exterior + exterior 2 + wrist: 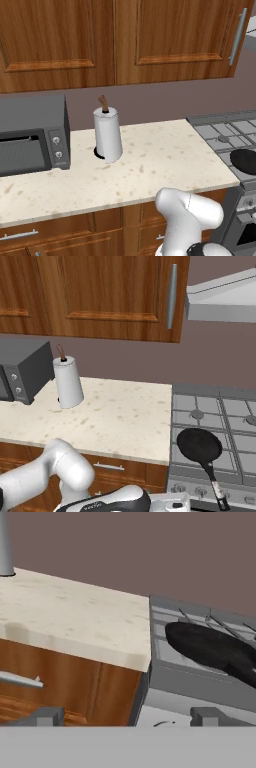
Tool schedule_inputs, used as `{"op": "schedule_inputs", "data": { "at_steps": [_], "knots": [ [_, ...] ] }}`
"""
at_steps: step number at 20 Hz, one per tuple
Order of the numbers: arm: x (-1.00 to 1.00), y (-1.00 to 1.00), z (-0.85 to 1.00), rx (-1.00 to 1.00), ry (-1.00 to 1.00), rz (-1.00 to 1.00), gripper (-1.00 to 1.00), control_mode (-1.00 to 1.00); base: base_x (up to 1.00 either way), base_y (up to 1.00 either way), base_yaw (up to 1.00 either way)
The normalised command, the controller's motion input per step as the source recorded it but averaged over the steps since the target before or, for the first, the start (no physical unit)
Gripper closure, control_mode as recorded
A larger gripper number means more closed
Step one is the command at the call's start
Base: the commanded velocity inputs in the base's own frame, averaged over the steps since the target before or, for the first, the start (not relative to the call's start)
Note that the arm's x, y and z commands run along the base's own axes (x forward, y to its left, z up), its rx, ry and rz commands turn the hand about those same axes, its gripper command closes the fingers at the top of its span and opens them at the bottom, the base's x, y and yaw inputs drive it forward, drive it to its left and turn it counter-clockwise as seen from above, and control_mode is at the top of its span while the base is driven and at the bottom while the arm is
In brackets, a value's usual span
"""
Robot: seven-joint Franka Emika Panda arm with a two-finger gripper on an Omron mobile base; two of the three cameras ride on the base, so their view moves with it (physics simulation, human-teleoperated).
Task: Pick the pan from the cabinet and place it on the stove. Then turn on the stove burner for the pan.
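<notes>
Resting near stove (pixel 200 406) front edge, pan (pixel 199 445), counter (pixel 115 416) alongside

Worktop (pixel 120 411): wide bare stretch between the paper towel roll and the stove; free passage across it.
Paper towel roll (pixel 107 135): upright near the back wall, just beside the toaster oven; narrow gap between them.
Toaster oven (pixel 32 135): dark box blocking the left end of the worktop.
Cabinet (pixel 100 293): doors closed, hanging over the worktop, limiting headroom at the back.
Stove (pixel 210 406): front left grate taken by the pan (pixel 199 445), handle reaching over the front edge; other grates bare.
Range hood (pixel 222 301): overhangs the stove.
</notes>
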Motion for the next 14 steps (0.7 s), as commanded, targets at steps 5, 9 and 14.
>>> {"op": "schedule_inputs", "data": {
  "at_steps": [5, 9, 14],
  "knots": [
    [0.01, 0.0, -0.08, 0.07, 0.0, 0.0, -1.0, -1.0, 0.0, 0.0, 0.0],
    [0.0, 0.0, -0.06, 0.04, -0.01, 0.0, -1.0, -1.0, 0.0, 0.0, 0.0],
    [0.0, 0.0, -0.07, 0.07, -0.03, 0.0, -1.0, -1.0, 0.0, 0.0, 0.0]
  ]
}}
